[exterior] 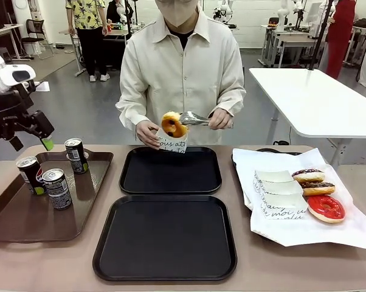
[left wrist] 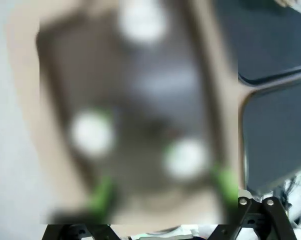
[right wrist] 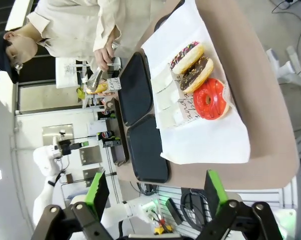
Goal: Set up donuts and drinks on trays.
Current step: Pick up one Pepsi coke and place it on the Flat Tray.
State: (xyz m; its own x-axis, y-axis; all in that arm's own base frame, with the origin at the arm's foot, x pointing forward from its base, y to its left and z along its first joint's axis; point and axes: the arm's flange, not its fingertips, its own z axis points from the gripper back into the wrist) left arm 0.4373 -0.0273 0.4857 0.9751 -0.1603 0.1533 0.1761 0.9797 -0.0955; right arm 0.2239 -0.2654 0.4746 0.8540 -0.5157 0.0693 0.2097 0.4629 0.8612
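Note:
Two black trays (exterior: 170, 170) (exterior: 165, 237) lie bare mid-table. Behind the far one, a person's tongs (exterior: 195, 118) push a golden donut (exterior: 173, 125) into a white paper sleeve (exterior: 172, 144) held in the other hand. Three more donuts rest on white paper at the right: two chocolate-topped (exterior: 308, 176) (exterior: 317, 188) and one red-glazed (exterior: 326, 208). Three drink cans (exterior: 76, 155) (exterior: 31, 174) (exterior: 56, 188) stand on a brown tray (exterior: 25, 219). My left gripper (exterior: 31, 143) hovers open above that tray's far left corner, and its blurred wrist view looks down on the can tops (left wrist: 92, 134). My right gripper (right wrist: 156, 190) is open, high over the table's right end.
Several empty paper sleeves (exterior: 280, 194) lie on the white sheet (exterior: 317, 234) beside the donuts. Another white table (exterior: 317, 97) stands at the far right. People stand farther back in the room.

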